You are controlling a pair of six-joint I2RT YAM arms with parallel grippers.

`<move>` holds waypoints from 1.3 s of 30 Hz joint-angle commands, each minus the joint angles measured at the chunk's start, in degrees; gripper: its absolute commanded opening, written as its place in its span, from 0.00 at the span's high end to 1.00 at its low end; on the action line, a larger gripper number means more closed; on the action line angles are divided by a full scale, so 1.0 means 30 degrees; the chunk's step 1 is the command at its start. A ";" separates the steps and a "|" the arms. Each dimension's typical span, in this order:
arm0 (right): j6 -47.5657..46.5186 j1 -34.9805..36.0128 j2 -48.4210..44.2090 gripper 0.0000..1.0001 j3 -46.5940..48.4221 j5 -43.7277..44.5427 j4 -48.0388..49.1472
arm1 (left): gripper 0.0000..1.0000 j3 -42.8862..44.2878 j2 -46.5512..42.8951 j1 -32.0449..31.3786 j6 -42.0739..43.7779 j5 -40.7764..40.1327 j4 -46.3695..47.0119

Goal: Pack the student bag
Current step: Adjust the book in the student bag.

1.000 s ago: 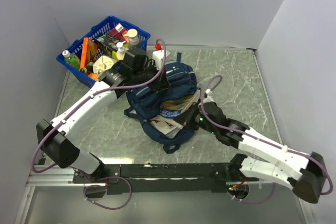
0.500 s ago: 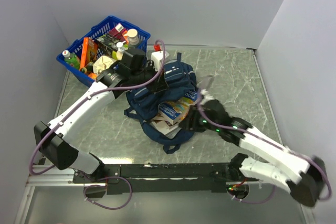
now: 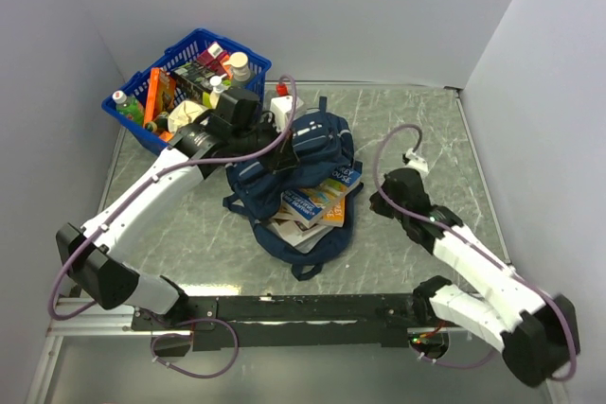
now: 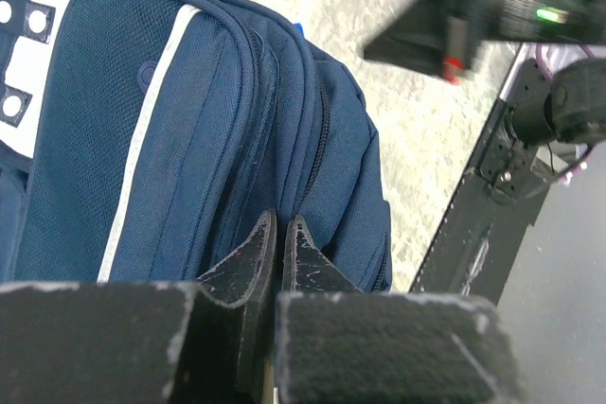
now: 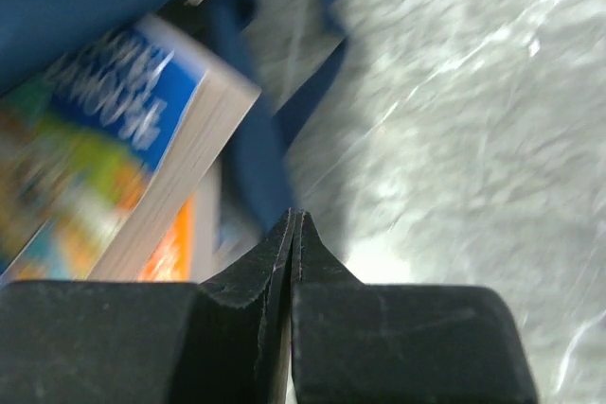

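We cannot see inside the student bag (image 3: 327, 139). Only a stack of books (image 3: 317, 203) pokes out of its near opening, their far ends hidden under the navy fabric. Part of the bag's top is covered by the left arm. The right wrist view is blurred, so the top book's cover reads only as blue, yellow and green patches with large white lettering on the blue. In the left wrist view the far arm is a dark, out-of-focus shape at the top right.

The bag lies at the middle of the table (image 3: 426, 120), just near and right of the blue basket (image 3: 128, 128).

The left arm stretches from its base at the near left diagonally to the bag's far side. The left gripper (image 4: 279, 234) has its tips pressed together on a ridge of the bag's fabric beside a zip, so we read it as pinching the bag.

The right arm bends up from the near right, its wrist turned toward the bag. The right gripper (image 5: 295, 234) is fully closed with nothing between its tips. It is over bare table just right of the books and a dark strap (image 5: 256, 167), touching neither.
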 commanded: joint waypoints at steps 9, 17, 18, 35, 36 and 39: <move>-0.0572 -0.0278 0.5074 1.00 0.0607 0.0709 0.8631 | 0.99 0.1964 -0.2196 -0.0083 0.0787 0.3048 -0.0186; 0.2559 0.4201 0.5924 1.00 0.1517 -0.0377 0.9485 | 0.99 0.1583 -0.1991 -0.0083 0.0494 0.2403 0.0428; 0.3347 0.4612 0.5953 1.00 0.1400 -0.0465 0.9661 | 0.99 0.1641 -0.1962 -0.0083 0.0494 0.2374 0.0458; 0.1775 0.2975 -0.1191 0.96 -0.0561 0.1297 0.2486 | 0.99 0.1319 -0.1815 -0.0083 0.0640 0.2081 0.0663; 0.1744 0.3149 -0.1920 1.00 -0.1231 0.0451 0.2340 | 0.99 0.1349 -0.1786 -0.0083 0.0640 0.1994 0.0663; 0.1685 0.4816 -0.3095 1.00 -0.2842 -0.0346 0.2660 | 0.99 0.1641 -0.1669 -0.0083 0.0640 0.1876 0.0604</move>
